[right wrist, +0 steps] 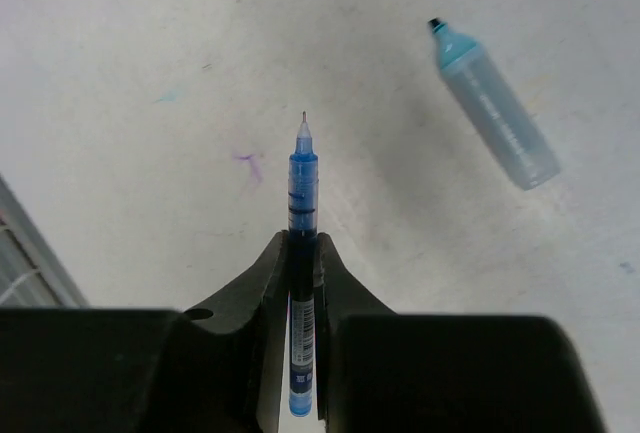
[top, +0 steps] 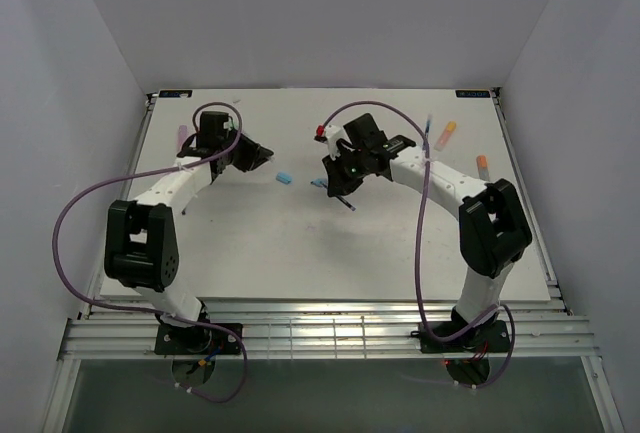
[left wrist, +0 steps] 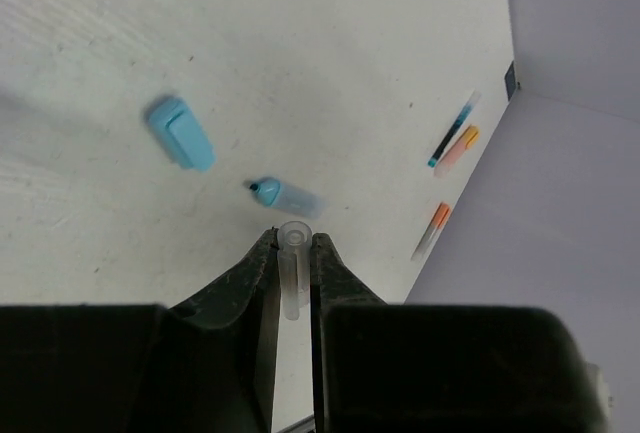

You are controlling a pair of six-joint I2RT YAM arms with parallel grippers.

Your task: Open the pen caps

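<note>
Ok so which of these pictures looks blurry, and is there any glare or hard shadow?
Left wrist view: the light blue cap and uncapped highlighter look soft, the clear cap in the left end effector sharper. Right wrist view: the blue pen is crisp, that highlighter slightly soft. Top view: even light, faint shadows, no glare.

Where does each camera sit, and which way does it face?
Top external: above and behind, looking down at the table; left arm and right arm show.
Left wrist: on the left arm, looking forward past the left gripper, shut on a clear cap.
Right wrist: on the right arm, past the right gripper, shut on a blue pen.
Both wrist views share the uncapped highlighter.
</note>
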